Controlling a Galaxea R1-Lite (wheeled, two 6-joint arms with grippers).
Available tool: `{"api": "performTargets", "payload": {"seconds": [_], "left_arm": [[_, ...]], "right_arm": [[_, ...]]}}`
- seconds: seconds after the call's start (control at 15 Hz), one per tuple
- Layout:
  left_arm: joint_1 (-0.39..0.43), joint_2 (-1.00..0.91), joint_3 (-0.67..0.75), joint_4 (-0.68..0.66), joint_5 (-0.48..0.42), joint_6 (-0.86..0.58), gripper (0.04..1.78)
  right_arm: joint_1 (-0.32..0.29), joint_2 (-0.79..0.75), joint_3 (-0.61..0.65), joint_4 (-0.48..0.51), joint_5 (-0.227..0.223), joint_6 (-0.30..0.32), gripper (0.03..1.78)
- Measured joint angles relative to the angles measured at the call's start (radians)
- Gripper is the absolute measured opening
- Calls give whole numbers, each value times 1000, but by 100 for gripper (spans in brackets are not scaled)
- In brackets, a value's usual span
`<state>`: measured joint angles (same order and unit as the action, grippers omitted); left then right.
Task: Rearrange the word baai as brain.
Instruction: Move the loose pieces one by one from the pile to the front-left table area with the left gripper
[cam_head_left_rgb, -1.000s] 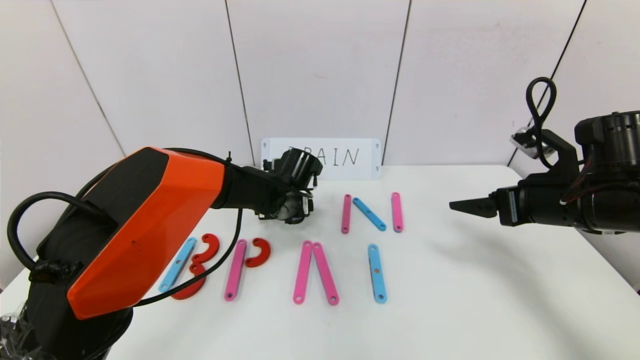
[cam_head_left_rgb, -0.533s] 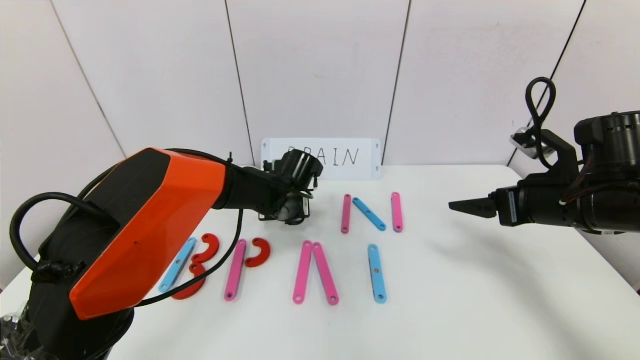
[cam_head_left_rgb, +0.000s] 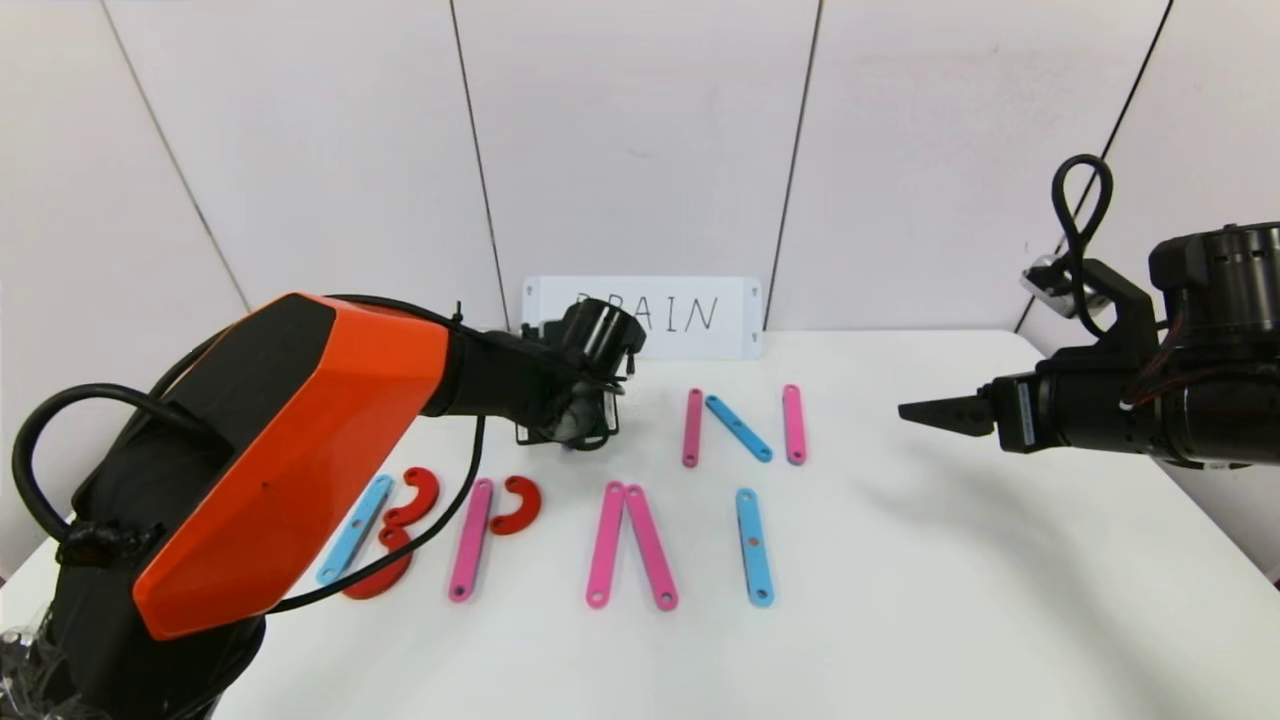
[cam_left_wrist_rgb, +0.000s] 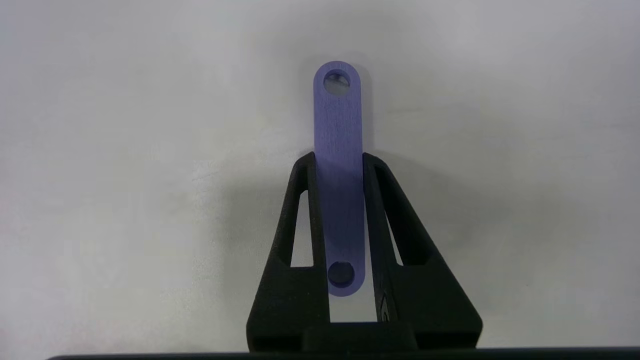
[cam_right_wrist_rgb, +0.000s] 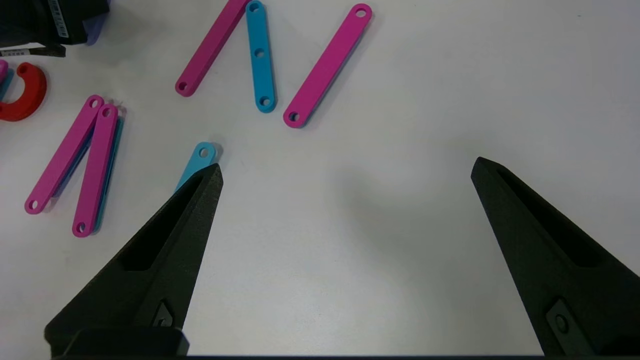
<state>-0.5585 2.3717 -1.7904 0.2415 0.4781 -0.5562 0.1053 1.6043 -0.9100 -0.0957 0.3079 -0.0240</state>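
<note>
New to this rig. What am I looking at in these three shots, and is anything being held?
It is a two-armed robot at a white table. One shot looks down from its head; the other two come from cameras on each wrist.

On the table lie flat holed pieces laid out as letters: pink bars, blue bars and red curves. A white card with handwriting stands at the back.

The left gripper is over the table behind the letters, jaws closed on a short purple bar. The right gripper hangs idle at the right, jaws wide open and empty.
</note>
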Motion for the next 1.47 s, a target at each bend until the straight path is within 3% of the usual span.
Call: {"api": "performTargets", "payload": {"seconds": [0.53, 0.8, 1.47], "left_arm": [[-34, -169, 59, 204, 14, -288, 28], [-71, -257, 187, 214, 84, -356, 28], [-192, -437, 495, 202, 101, -478, 28]], "right_arm": [[-1, 1, -1, 0, -1, 0, 174], [-1, 3, -1, -2, -1, 1, 174], [0, 6, -1, -2, -1, 0, 174]]}}
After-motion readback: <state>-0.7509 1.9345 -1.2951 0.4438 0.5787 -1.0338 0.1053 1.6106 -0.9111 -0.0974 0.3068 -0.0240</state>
